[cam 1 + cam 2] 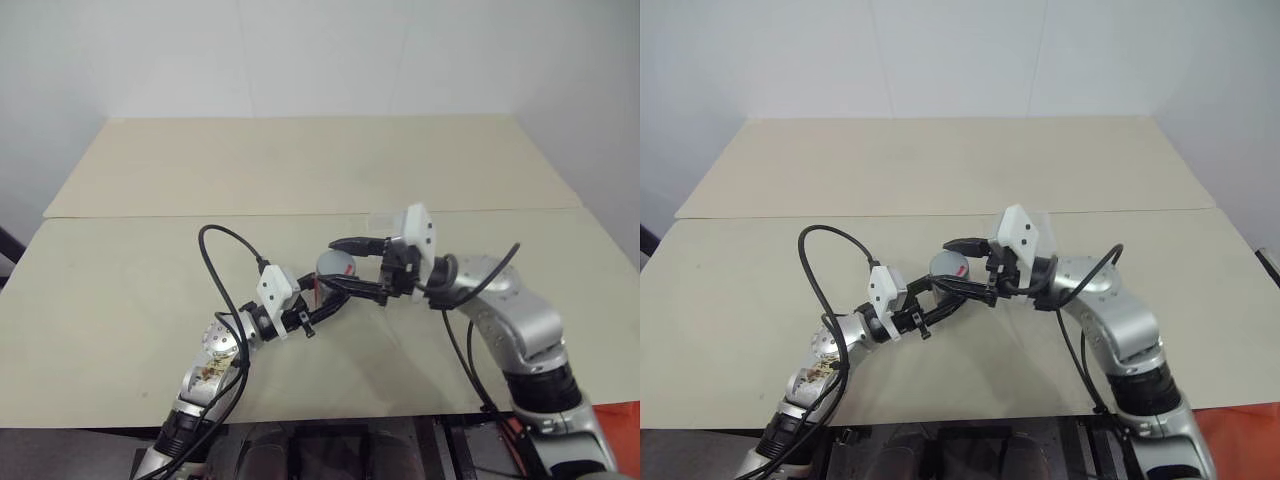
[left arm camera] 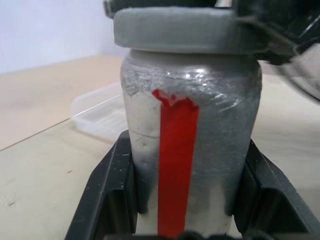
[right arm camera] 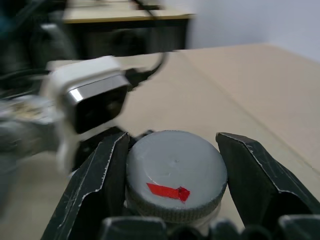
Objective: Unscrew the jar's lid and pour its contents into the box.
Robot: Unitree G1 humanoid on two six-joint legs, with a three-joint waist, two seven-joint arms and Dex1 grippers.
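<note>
- The jar is held above the table, between the two arms.
- The left gripper is clamped on the jar's lower body, one black finger pressed against each side; a red strip runs up the jar's side between them.
- The lid sits on top of the jar, grey with a small red mark on its face.
- The right gripper is closed around the lid, its two fingers against the lid's ribbed rim on opposite sides.
- In the head views the right gripper reaches in sideways from the right, meeting the left gripper at the jar.
- The box, clear plastic, lies on the table behind the jar, apart from it; in the left eye view it shows just past the right wrist camera.
- The contents are hidden inside the jar.
</note>
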